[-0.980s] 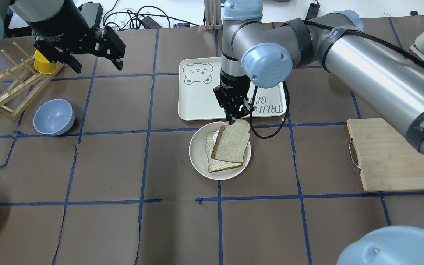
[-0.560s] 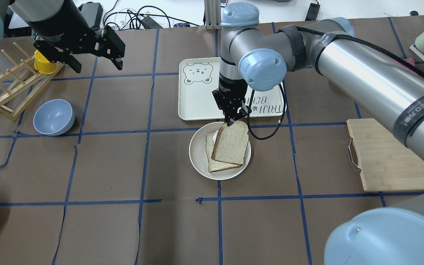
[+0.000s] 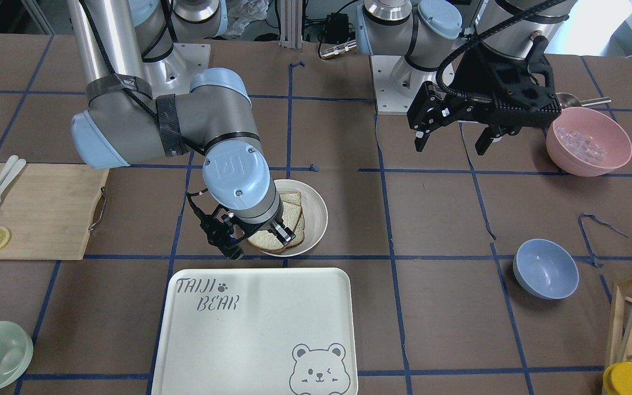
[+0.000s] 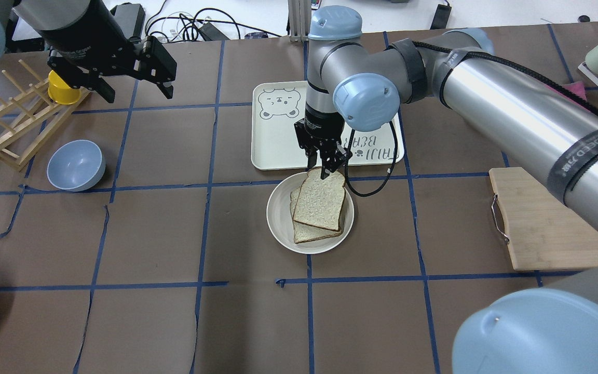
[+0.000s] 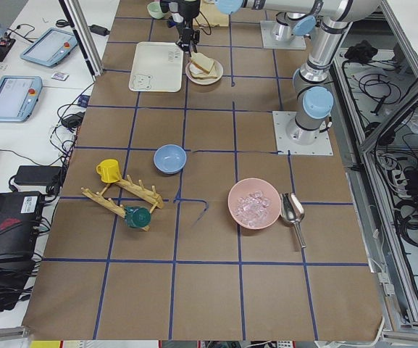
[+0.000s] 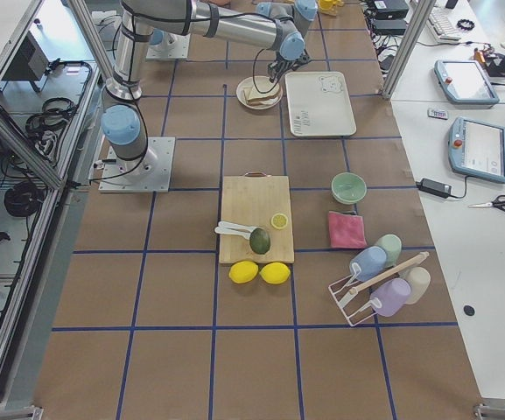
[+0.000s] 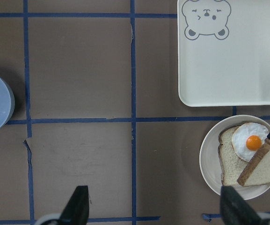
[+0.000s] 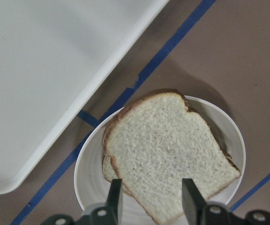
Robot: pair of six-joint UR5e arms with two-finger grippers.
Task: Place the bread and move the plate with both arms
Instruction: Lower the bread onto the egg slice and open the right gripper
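The bread [image 4: 320, 200], a thick slice with a dark crust, lies on a thinner slice [image 4: 304, 234] in the round cream plate [image 4: 278, 218]. My right gripper [image 4: 321, 169] hangs over the plate's far rim, at the bread's far edge. In the right wrist view its fingers [image 8: 114, 197] stand apart above the bread [image 8: 167, 154], so it is open. In the left wrist view the bread [image 7: 266, 166] looks propped up over a fried egg [image 7: 249, 140]. My left gripper [image 4: 135, 93] is open and empty, high at the far left.
The bear tray [image 4: 278, 140] lies just beyond the plate. A blue bowl [image 4: 76, 165], a wooden rack [image 4: 13, 124] and a yellow cup [image 4: 62, 88] are at the left. A cutting board [image 4: 548, 218] is at the right. A pink bowl [image 3: 588, 141] stands near my left arm.
The bread has gone from steeply tilted in my right gripper to lying nearly flat on the lower slice. The right gripper has shifted slightly left and let go. The left arm is still.
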